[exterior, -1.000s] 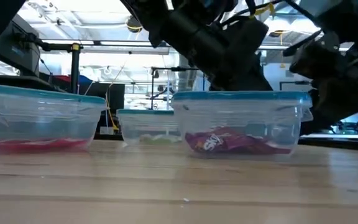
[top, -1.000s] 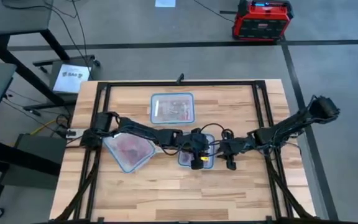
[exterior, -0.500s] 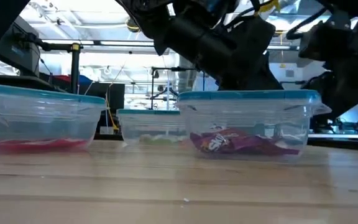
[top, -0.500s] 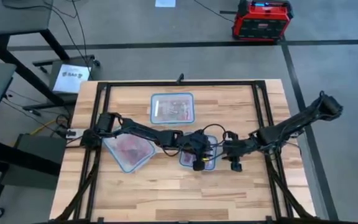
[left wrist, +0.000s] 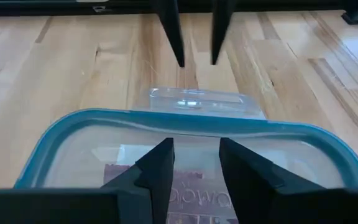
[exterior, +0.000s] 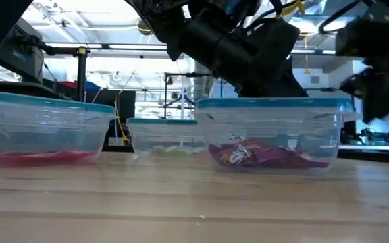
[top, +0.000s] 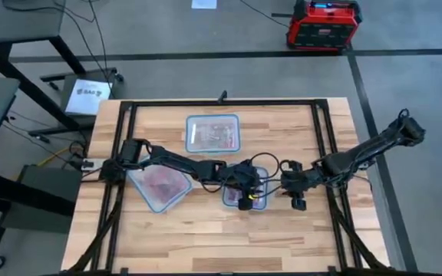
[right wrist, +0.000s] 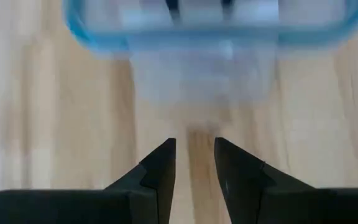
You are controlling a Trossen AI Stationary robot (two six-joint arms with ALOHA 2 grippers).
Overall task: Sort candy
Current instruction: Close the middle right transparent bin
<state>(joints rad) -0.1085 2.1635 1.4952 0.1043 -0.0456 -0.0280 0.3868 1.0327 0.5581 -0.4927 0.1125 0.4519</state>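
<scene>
Above candy (left wrist: pixel 194 198) — left hand (left wrist: pixel 196 163) half-open

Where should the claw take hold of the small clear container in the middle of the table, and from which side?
Probably at the flat tab sticking out of the small container on its right arm side. It is thin and reaches past the blue rim, so the right claw, open and facing it over bare wood, could close on it level. The left claw hovers above the candy.
</scene>
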